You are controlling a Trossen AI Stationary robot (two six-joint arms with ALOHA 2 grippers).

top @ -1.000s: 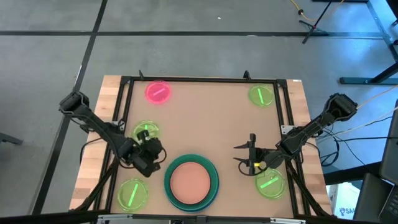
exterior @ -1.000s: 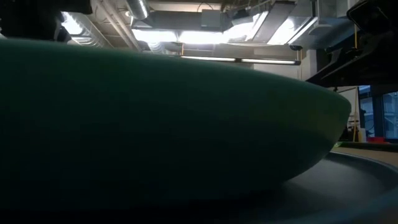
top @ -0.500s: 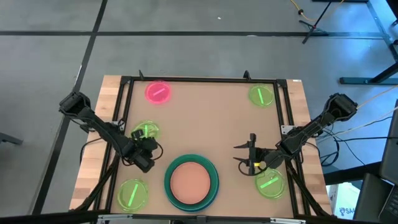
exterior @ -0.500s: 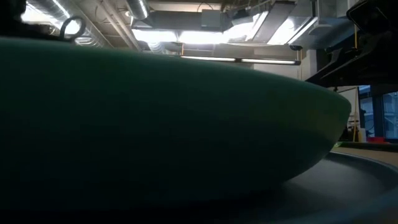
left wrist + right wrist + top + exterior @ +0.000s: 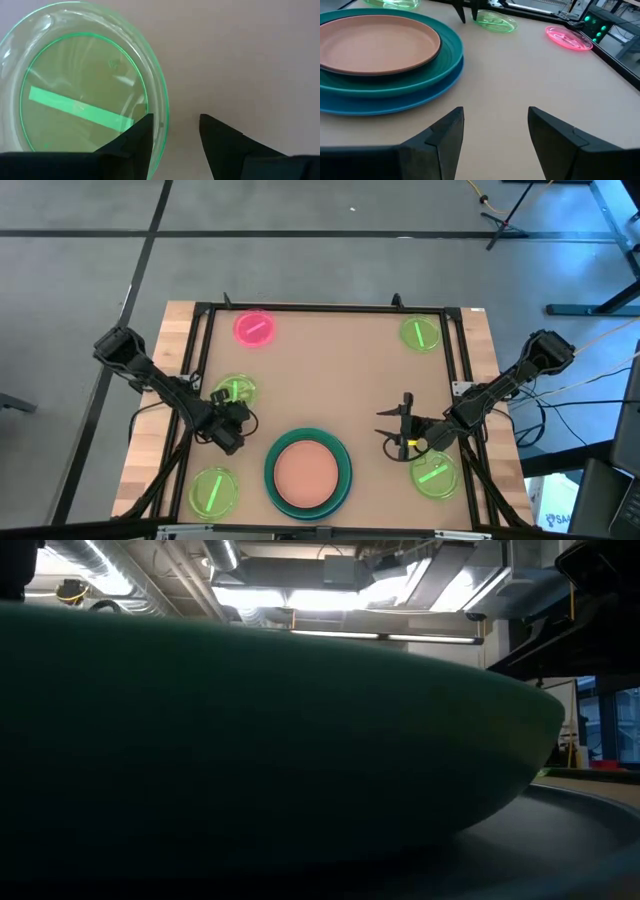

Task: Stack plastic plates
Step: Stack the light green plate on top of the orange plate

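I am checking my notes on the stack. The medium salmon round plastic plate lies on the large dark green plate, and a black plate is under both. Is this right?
Not quite. Under the medium salmon round plastic plate and the large dark green plate lies a large blue plate, not a black one. The right wrist view shows its blue rim.

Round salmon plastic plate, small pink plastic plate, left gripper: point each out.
Round salmon plastic plate (image 5: 307, 471): high view, its centre.
Small pink plastic plate (image 5: 254, 328): high view, its centre.
Left gripper (image 5: 175, 135): left wrist view, gap between fingertips.
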